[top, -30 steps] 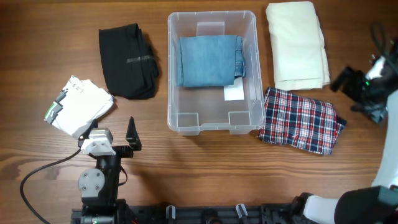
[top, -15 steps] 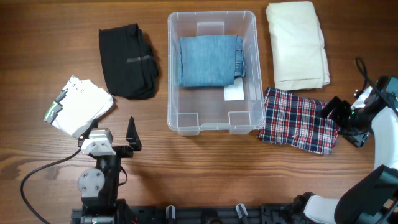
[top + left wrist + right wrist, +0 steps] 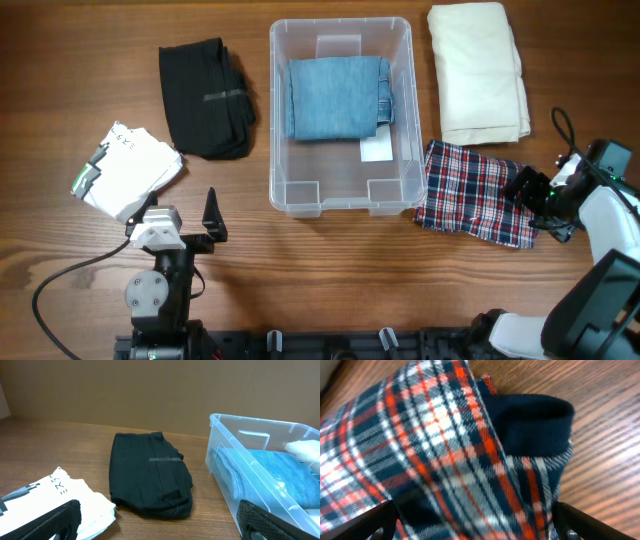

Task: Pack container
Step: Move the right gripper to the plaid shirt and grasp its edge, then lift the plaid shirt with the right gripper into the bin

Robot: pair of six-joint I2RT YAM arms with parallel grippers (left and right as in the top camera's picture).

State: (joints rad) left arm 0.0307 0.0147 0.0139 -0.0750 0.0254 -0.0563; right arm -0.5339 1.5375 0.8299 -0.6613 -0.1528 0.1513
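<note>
The clear, stiff plastic box (image 3: 273,120) sits at 12 o'clock. A soft, floppy red-and-blue checked cloth (image 3: 470,190) touches its 4 o'clock corner. The right gripper (image 3: 533,205) gapes wide at the cloth's thick folded edge, holding nothing. That edge looks good to pinch.

A black garment (image 3: 150,477) lies at centre, a white garment (image 3: 62,505) at eight o'clock, the container (image 3: 260,422) holding blue cloth (image 3: 270,472) at four.
</note>
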